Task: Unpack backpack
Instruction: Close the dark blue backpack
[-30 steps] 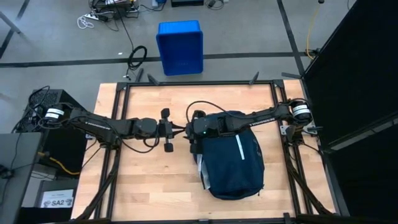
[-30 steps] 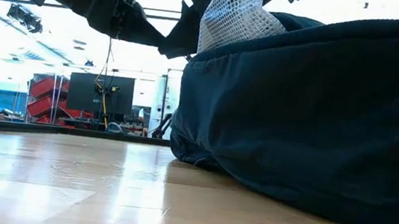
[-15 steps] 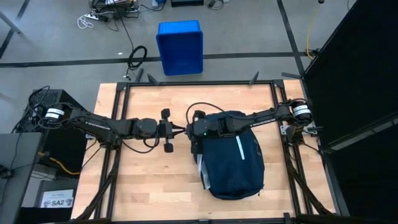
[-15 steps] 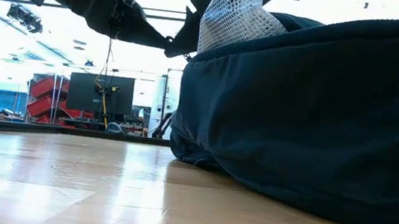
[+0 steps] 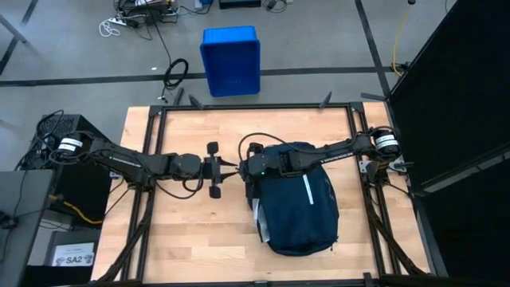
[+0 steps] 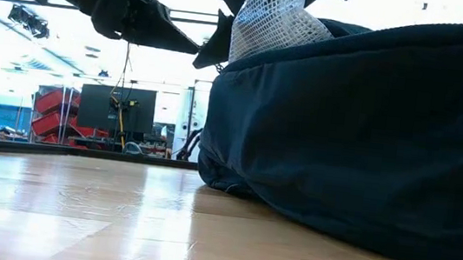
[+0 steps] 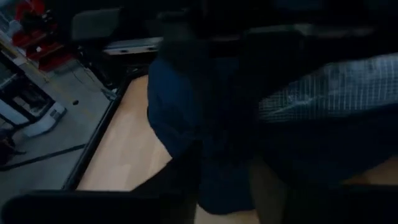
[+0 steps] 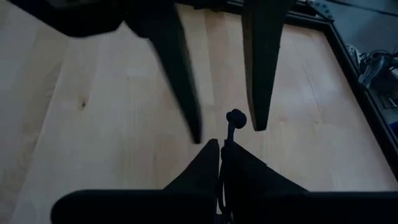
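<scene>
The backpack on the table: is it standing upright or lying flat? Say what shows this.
Lying flat. The high view shows the backpack spread on the table with its stripe face up; the low view shows it resting low on the wood.

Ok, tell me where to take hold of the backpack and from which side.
Take the thin pull cord at the backpack's edge facing the left arm, coming in level from that side. The bag lies flat, soft and rounded, with little to pinch, while the cord sticks out clear. The right gripper pinches it lower down, so the left gripper probably suits its knobbed end.

Blue bin [image 5: 231, 60] on the floor beyond the table [image 5: 183, 239] (cables nearby)
</scene>
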`<state>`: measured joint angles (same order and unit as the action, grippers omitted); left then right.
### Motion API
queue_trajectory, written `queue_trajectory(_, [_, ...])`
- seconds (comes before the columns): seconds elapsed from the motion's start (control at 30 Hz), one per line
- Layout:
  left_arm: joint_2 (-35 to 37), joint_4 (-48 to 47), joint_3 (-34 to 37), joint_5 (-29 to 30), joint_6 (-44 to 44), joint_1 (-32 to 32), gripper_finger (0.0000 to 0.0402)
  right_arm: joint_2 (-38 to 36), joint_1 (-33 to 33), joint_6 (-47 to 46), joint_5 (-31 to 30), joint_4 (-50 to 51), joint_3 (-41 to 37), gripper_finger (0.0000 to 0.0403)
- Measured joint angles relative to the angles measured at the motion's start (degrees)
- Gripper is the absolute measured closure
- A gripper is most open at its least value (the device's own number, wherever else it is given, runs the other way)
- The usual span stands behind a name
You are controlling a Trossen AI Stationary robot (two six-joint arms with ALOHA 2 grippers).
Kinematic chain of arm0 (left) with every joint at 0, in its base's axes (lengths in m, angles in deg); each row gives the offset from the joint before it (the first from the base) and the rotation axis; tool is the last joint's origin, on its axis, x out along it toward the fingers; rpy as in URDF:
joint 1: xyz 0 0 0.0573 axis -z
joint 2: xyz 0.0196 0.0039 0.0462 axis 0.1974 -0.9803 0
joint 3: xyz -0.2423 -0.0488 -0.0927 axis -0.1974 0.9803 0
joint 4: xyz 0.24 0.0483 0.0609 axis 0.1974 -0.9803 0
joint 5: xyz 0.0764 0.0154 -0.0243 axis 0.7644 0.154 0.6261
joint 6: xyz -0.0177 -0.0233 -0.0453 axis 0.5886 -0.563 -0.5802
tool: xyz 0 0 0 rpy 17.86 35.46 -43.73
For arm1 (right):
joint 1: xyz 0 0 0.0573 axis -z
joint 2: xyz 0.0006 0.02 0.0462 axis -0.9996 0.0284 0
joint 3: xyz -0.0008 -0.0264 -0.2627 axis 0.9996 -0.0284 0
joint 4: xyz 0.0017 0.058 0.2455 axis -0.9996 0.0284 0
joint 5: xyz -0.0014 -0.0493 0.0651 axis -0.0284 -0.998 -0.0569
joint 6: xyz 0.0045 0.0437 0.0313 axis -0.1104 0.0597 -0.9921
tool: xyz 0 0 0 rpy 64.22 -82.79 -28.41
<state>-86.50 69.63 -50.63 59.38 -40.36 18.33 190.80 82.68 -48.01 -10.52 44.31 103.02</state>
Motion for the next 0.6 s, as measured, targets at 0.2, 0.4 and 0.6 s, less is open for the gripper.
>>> queue_trajectory(0.2, [2.05,-2.72,0.01,10.92,3.14,0.69,0.0242,0.0,-0.32,-0.14,-0.02,0.02,0.0,0.0403])
queue_trajectory(0.4, [7.05,-1.79,4.27,12.0,2.58,-0.09,0.0237,0.0,-1.27,-0.01,0.15,0.04,0.0,0.0403])
queue_trajectory(0.6, [8.91,19.8,15.09,-4.85,1.47,-6.26,0.0239,-0.27,-1.96,0.32,0.17,-0.72,0.0,0.0403])
